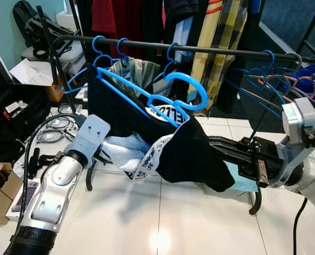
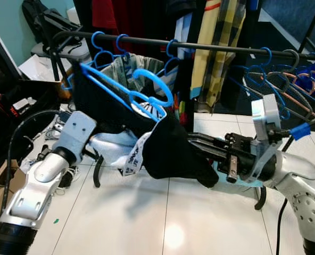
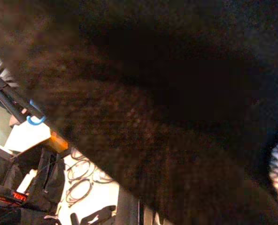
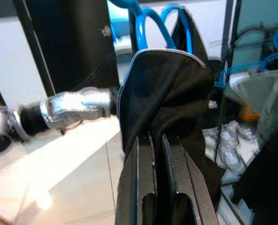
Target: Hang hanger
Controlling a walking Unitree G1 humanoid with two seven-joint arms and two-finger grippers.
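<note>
Blue hanger (image 1: 163, 95): carries black garment (image 1: 173, 143), held tilted just below the rail (image 1: 200, 49).
Right gripper (image 4: 160, 140): fingers pinch the garment's fabric.
Left gripper: at the garment's left edge, finger state unclear.

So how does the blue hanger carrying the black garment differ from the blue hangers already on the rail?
The held blue hanger is tilted, its hook off the rail, and wears the black garment. The hung blue hangers are hooked on, some bare and some with clothes. All are the same blue plastic type.
</note>
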